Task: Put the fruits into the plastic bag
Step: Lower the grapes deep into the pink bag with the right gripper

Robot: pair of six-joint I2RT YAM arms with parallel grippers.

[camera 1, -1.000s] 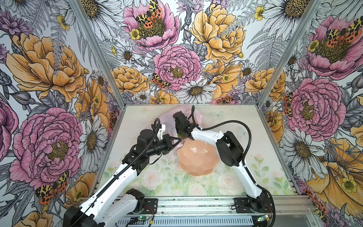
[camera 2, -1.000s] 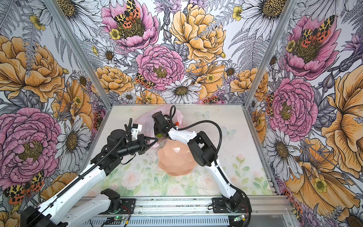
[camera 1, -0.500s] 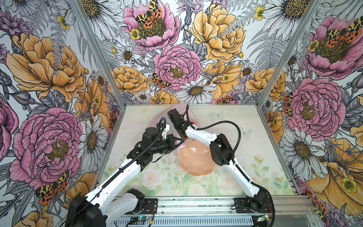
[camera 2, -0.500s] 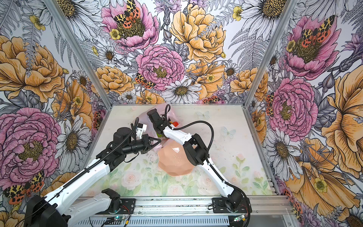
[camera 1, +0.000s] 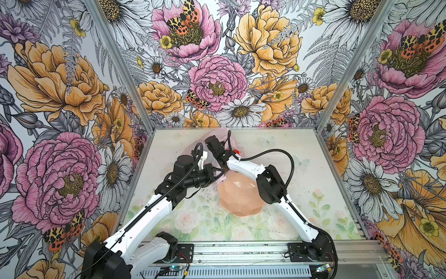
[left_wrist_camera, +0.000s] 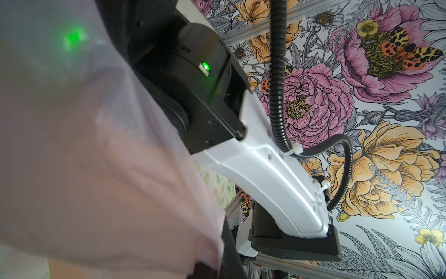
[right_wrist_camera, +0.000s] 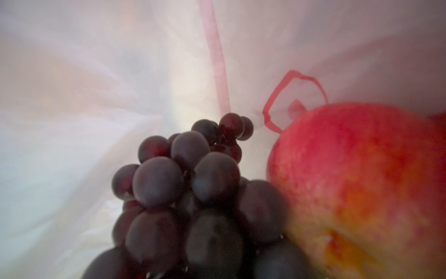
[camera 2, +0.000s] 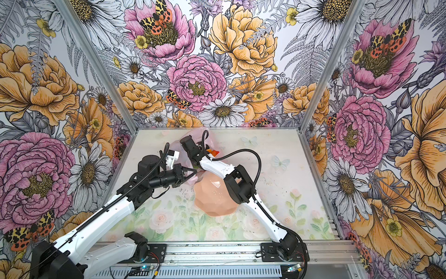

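Crowding plastic bag (right_wrist_camera: 96, 96) — grapes (right_wrist_camera: 188, 193), red fruit (right_wrist_camera: 362, 188); bowl (camera 1: 237, 195) beside.

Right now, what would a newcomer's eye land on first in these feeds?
The dark purple grapes and a red fruit beside them fill the right wrist view, lying inside the pink bag. In both top views the glossy peach bowl sits mid-table with no fruit showing in it. At its far left, the left tool is shut on the bag's edge.
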